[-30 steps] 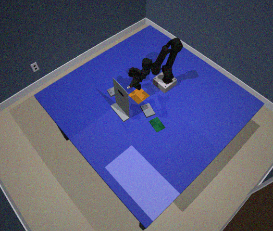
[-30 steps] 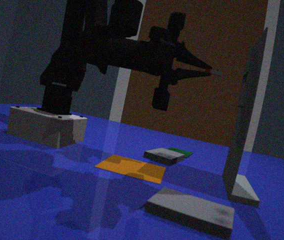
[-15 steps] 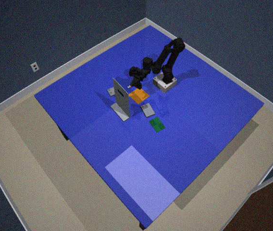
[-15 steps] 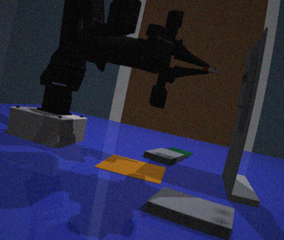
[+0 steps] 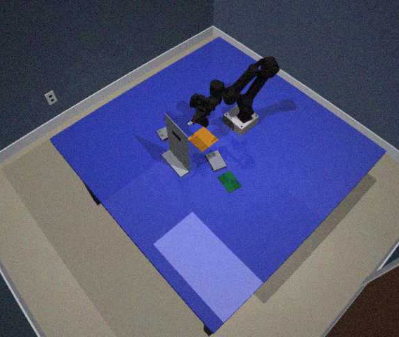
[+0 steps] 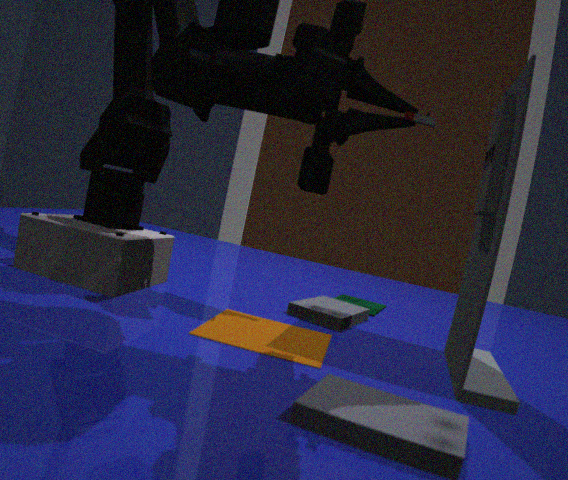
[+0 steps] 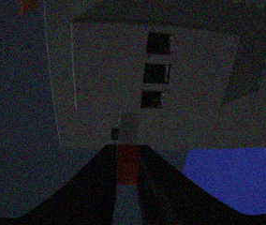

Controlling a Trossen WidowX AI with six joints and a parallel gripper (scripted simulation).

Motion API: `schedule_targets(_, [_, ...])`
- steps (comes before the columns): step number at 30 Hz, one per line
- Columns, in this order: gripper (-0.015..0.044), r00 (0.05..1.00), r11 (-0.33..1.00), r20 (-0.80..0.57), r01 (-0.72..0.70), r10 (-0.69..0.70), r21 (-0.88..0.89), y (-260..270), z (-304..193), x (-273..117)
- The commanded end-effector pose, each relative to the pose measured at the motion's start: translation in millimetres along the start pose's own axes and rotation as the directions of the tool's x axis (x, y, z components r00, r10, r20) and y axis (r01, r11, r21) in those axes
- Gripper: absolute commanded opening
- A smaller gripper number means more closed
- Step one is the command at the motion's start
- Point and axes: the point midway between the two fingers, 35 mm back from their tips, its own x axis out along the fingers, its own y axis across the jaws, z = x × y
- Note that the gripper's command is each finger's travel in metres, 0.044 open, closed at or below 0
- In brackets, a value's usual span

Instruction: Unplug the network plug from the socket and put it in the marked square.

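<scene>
Plug (image 6: 424, 119) pinched by fingers (image 6: 377, 95); wrist shows sockets (image 7: 157, 70).

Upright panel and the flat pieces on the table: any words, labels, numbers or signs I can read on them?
None can be read in any view.
Upright panel: only dark socket openings, no lettering.
Orange square, green card, grey blocks: plain faces.
Plug in the gripper: too small and dim to tell.
</scene>
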Motion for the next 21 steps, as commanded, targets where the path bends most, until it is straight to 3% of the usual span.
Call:
schedule_targets(1, [0.0, 1.0, 1.0, -0.003, -0.006, 0.006, -0.007, 10, -1, -1])
schedule_targets(21, [0.0, 1.0, 1.0, 0.014, 0.007, -0.008, 0.023, 32, -6, -12])
